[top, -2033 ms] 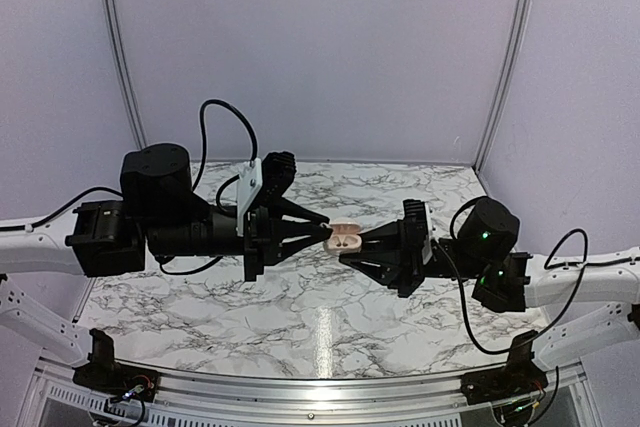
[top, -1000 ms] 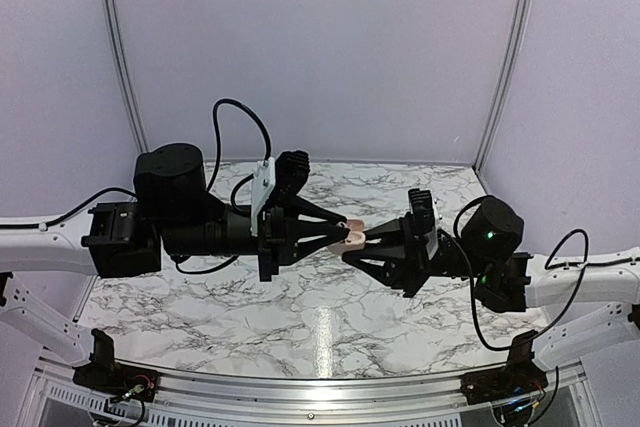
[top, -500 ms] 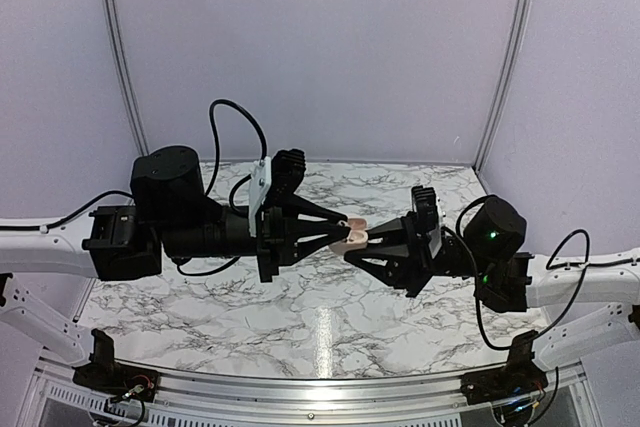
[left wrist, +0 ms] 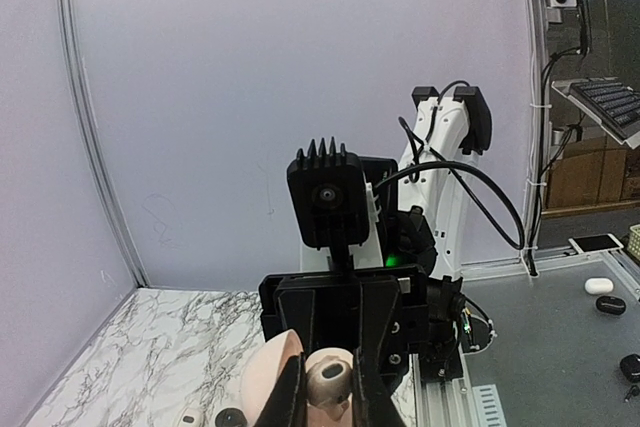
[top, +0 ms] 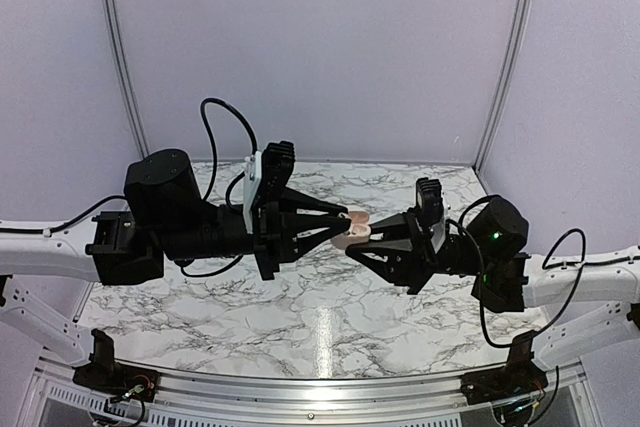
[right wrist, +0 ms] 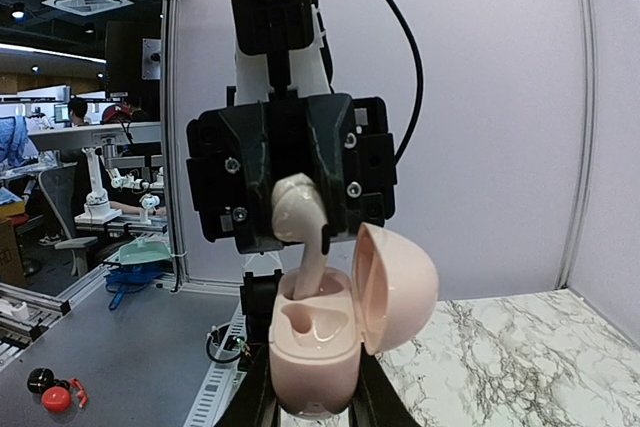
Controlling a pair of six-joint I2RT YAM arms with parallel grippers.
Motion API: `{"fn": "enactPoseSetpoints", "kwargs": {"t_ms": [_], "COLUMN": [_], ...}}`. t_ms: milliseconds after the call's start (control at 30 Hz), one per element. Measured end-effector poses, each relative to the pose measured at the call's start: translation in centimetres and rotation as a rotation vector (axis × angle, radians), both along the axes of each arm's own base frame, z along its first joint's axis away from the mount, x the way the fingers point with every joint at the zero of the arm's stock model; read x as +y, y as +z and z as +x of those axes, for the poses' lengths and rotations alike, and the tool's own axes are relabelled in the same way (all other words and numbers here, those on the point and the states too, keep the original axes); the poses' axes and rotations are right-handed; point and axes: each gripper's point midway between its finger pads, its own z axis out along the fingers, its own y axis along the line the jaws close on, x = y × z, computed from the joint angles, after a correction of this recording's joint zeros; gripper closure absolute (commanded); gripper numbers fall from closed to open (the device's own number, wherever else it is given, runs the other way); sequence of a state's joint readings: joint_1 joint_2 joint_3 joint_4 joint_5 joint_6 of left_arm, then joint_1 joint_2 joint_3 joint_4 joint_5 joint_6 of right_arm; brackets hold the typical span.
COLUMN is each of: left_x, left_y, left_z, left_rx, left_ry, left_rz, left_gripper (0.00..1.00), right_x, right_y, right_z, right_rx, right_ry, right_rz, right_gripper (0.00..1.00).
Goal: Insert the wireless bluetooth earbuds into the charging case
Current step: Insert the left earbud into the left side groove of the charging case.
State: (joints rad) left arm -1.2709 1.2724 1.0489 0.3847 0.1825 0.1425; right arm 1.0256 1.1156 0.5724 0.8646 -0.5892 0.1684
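Right wrist: glossy case (pebble-shaped)

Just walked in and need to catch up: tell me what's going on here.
Both arms meet in mid-air above the table. The right gripper holds the case upright with its lid swung open. The left gripper pinches an earbud and has its stem in one socket, not fully seated. The other socket looks empty.
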Motion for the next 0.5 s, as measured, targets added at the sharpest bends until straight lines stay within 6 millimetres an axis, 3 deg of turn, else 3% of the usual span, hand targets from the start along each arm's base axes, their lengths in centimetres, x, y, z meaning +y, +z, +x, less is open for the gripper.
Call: {"fn": "enactPoseSetpoints", "kwargs": {"t_ms": [500], "left_x": [0.2], "left_y": [-1.0], "left_z": [0.1], "left_rx": [-0.006], "left_ry": [0.010], "left_rz": [0.038], "left_gripper": [0.94], "right_x": [0.2], "right_y": [-0.5], "right_z": [0.1], "right_rx": [0.004], "right_ry": [0.003], "right_rz": [-0.016], "right_gripper": [1.00]}}
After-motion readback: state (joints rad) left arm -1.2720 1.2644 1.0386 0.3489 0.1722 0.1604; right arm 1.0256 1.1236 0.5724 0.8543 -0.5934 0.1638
